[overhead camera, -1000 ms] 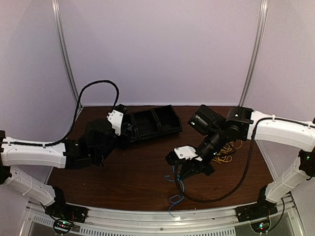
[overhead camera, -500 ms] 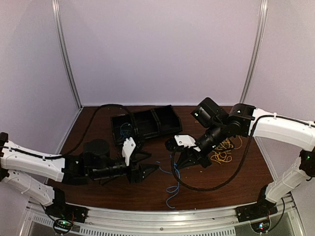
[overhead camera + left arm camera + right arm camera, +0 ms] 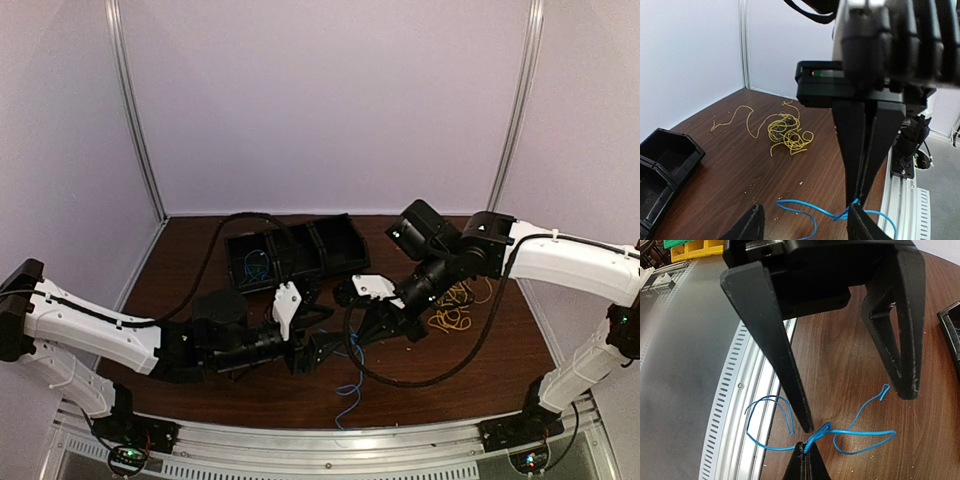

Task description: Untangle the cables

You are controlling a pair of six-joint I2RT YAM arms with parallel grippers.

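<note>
1. The right gripper is fully closed. Its two black fingertips pinch the thin blue wire cable at a kink partway along its length.
2. From that pinch the blue cable runs out both ways. There is a short open loop on one side and a longer, flatter loop on the other, which ends in a small hooked tip. In the top view its long axis runs from the pinch toward the near edge of the table, with the free end pointing at the front rail.
3. The left gripper stands partly open and holds nothing. Its black fingers straddle the pinch: one tip is just beside the right fingertips, and the other stands apart over the brown wooden table.
4. A tangled bundle of thin yellow wire lies on the table on the right side, well apart from the blue cable. One loose strand trails away from it.
5. A black plastic tray with compartments sits at the far middle of the table. A small coil of blue wire lies in its left compartment.
</note>
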